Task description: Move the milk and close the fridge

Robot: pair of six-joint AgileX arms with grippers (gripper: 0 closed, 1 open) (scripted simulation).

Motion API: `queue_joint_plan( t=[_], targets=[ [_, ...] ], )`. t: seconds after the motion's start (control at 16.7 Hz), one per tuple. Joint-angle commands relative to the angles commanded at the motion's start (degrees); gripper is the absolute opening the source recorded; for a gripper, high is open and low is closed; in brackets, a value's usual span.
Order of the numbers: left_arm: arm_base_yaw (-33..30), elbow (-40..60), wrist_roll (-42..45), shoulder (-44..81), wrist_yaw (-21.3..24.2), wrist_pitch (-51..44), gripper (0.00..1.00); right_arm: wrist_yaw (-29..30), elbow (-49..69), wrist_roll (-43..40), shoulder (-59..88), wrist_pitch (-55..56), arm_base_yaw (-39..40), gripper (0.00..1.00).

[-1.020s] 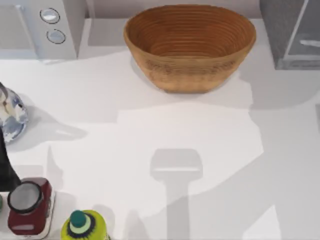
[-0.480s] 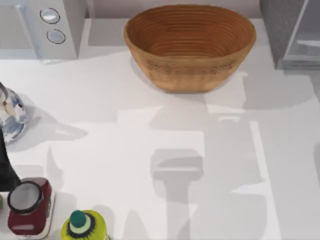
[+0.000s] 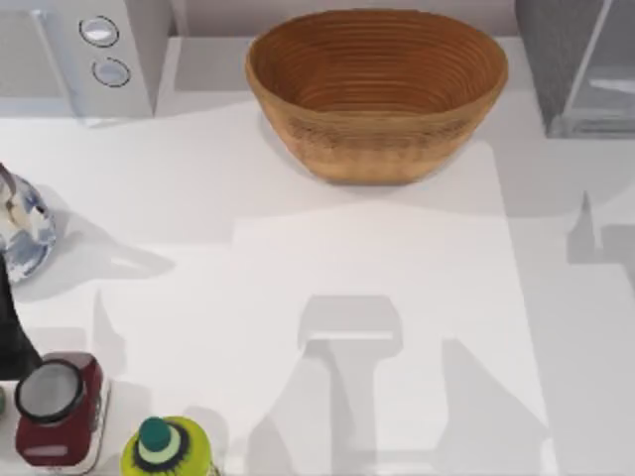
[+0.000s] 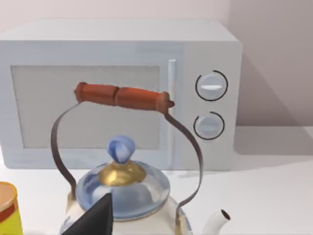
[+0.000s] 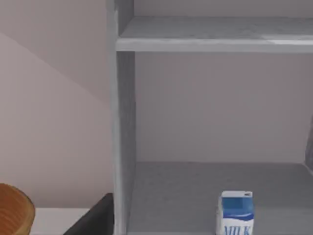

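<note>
The milk (image 5: 236, 213) stood upright on the lower shelf inside the open fridge (image 5: 124, 122), beside the basket (image 3: 377, 89). Whether either gripper's fingers were spread could not be told.

The shadows on the surface (image 3: 298, 248) are shifting: the broad grey band that lay below the basket (image 3: 377, 89) half a second ago is leaving the middle, and a dark patch is now lying near the right edge, just below the fridge (image 3: 575, 64). The fridge's pale door panel (image 3: 605, 74) is keeping its angle, with its bright streak moving from one picture to the next
</note>
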Motion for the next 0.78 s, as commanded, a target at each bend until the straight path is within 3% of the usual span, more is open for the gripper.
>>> queue_joint_plan(
  t=[0.42,0.78],
  targets=[
    [0.0,0.0,0.0,0.0,0.0,0.0,1.0,3.0,-19.37,-0.19,-34.24,-15.26,3.13,1.0],
    [0.0,0.0,0.0,0.0,0.0,0.0,1.0,3.75,-24.87,-0.24,-42.79,-19.58,4.17,1.0]
  ],
)
